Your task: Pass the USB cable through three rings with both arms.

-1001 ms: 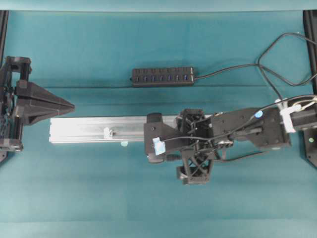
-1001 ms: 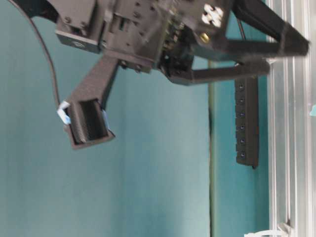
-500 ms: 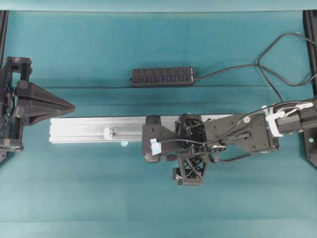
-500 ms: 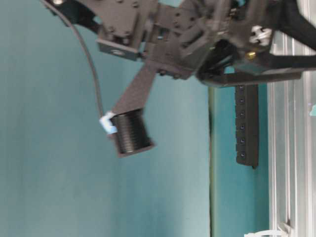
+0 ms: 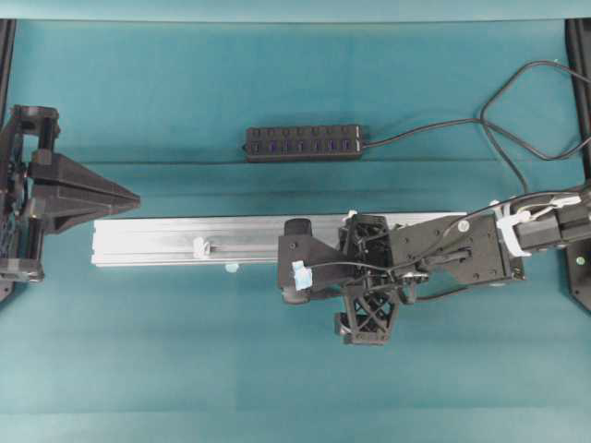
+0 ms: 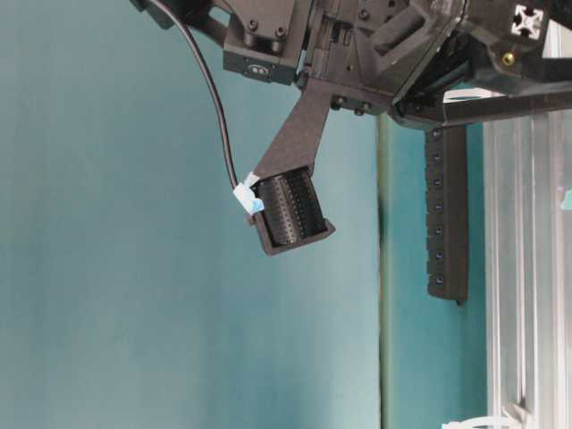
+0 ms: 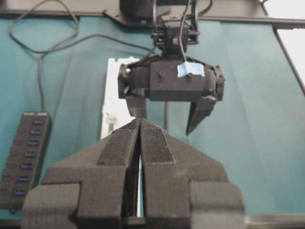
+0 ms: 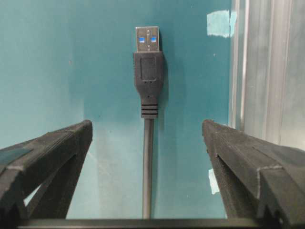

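Note:
The USB cable [image 8: 148, 157] lies on the teal cloth just in front of the silver rail [image 5: 185, 238]. Its plug [image 8: 147, 71] points away from the right wrist camera. My right gripper [image 8: 147, 126] stands open astride the cable, with both fingers well clear of it. From overhead this gripper [image 5: 294, 263] hides the cable. One whitish ring [image 5: 199, 246] stands on the rail's left part, and another [image 5: 351, 216] shows beside the right wrist. My left gripper [image 5: 137, 197] is shut on nothing at the rail's left end, pointing along it. Its closed tips [image 7: 139, 122] face the right gripper [image 7: 167, 119].
A black multi-port hub [image 5: 303, 143] lies behind the rail, its own cable looping away to the right [image 5: 517, 101]. Pale-blue tape tabs [image 8: 219, 23] mark the cloth beside the rail. Black frame posts stand at both table sides.
The right gripper has shifted slightly along the rail's front and rolled at the wrist, jaws still wide. The left arm has not moved.

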You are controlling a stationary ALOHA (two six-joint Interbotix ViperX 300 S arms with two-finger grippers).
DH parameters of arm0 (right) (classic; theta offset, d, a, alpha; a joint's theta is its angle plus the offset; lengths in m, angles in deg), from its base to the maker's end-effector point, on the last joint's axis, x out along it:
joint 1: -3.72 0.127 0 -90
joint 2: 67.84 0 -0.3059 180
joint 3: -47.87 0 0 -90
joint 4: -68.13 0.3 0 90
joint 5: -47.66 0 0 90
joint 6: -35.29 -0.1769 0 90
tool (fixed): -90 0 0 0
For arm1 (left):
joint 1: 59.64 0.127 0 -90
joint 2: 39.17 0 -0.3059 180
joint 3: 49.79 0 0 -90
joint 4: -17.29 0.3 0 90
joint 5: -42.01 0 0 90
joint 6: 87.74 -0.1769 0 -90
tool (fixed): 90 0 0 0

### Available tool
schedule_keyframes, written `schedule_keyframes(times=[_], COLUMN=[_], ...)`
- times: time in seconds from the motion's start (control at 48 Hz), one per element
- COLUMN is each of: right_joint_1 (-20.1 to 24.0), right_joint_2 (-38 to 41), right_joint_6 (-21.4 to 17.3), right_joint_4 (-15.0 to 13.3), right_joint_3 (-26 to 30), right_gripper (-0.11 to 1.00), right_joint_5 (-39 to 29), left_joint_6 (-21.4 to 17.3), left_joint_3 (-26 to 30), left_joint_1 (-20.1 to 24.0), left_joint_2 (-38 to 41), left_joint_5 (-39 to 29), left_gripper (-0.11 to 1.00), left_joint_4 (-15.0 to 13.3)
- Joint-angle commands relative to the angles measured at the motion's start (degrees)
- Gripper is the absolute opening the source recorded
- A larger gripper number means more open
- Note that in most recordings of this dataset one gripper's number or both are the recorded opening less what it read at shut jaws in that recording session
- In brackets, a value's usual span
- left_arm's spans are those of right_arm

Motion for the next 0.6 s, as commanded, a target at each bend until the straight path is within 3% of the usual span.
schedule_keyframes(times=[0.0, 0.354, 0.584], right_joint_1=[0.18, 0.18, 0.18], right_joint_2=[-0.26, 0.62, 1.14], right_joint_6=[-0.53, -0.18, -0.18], right_joint_4=[-0.09, -0.09, -0.09], right_joint_3=[0.09, -0.09, 0.0], right_gripper=[0.85, 0.84, 0.78], right_joint_5=[0.26, 0.0, 0.26], left_joint_6=[-0.09, -0.09, 0.0], left_joint_3=[0.79, 0.7, 0.62], left_joint_1=[-0.09, -0.09, -0.09], left_joint_2=[0.26, 0.26, 0.26], left_joint_5=[0.26, 0.26, 0.26], left_gripper=[0.02, 0.02, 0.02], left_joint_4=[0.09, 0.0, 0.0])
